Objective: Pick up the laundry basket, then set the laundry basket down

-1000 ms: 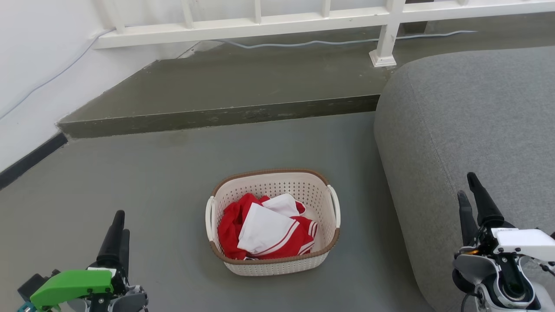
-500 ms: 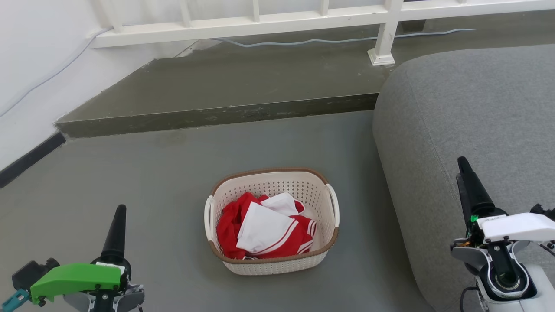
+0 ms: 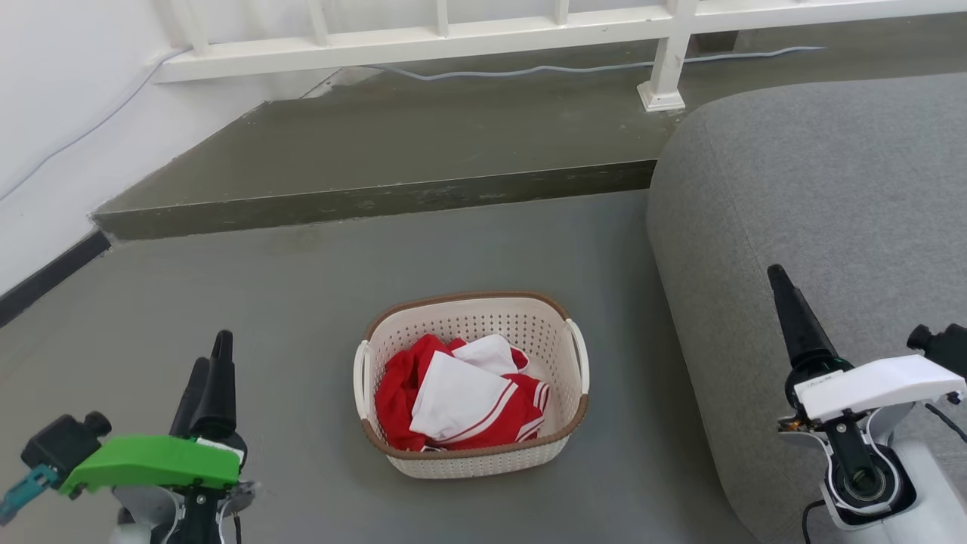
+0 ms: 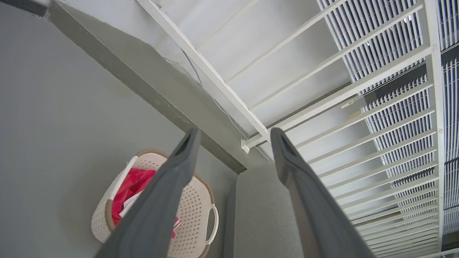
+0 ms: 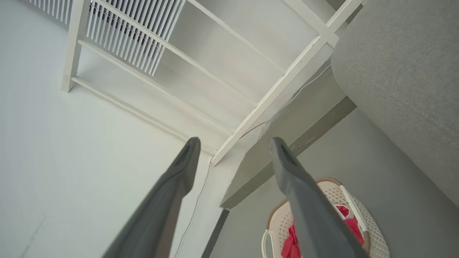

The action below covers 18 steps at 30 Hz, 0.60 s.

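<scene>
Head view: laundry basket (image 3: 483,462) near grey sofa (image 3: 816,189), step (image 3: 363,202) behind; left claw (image 3: 211,351), right claw (image 3: 776,276) spread.

The grey floor (image 3: 287,317) carries the cream laundry basket (image 3: 476,462), which stands upright near the middle. To the right of the basket and apart from it, a grey upholstered sofa (image 3: 816,211) rests on the same floor. Behind both rises a darker raised step (image 3: 423,143). On it stands a white railing post (image 3: 665,75), and a pale cable (image 3: 529,72) lies along the rail.
</scene>
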Tool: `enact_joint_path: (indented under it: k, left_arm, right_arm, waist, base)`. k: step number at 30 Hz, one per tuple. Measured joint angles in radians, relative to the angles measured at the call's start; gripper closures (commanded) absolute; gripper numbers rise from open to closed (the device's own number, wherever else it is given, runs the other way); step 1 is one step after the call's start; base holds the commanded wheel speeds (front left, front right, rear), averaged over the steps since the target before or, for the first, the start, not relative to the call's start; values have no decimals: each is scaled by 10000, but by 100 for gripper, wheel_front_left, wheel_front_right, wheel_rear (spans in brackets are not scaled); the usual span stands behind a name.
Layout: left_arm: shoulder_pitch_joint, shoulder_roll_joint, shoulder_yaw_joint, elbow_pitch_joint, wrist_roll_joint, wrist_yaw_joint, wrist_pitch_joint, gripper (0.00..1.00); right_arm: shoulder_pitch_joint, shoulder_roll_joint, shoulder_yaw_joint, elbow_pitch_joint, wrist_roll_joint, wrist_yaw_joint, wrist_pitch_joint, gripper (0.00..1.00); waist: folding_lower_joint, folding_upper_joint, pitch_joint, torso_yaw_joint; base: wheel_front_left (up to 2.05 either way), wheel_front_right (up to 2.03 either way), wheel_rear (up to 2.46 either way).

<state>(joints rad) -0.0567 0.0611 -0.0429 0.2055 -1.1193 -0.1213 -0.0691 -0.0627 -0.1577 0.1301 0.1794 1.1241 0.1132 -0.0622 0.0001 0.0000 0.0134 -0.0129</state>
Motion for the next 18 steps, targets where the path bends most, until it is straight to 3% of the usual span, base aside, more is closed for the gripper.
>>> enact_joint_path:
  k: [18]
  left_arm:
    - [-68, 144, -642, -316, 3524, 566, -617, 0]
  right_arm:
    - [-328, -263, 819, 4, -2817, -740, -709, 0]
  waist:
    - [0, 0, 67, -47]
  base:
    - [0, 0, 0]
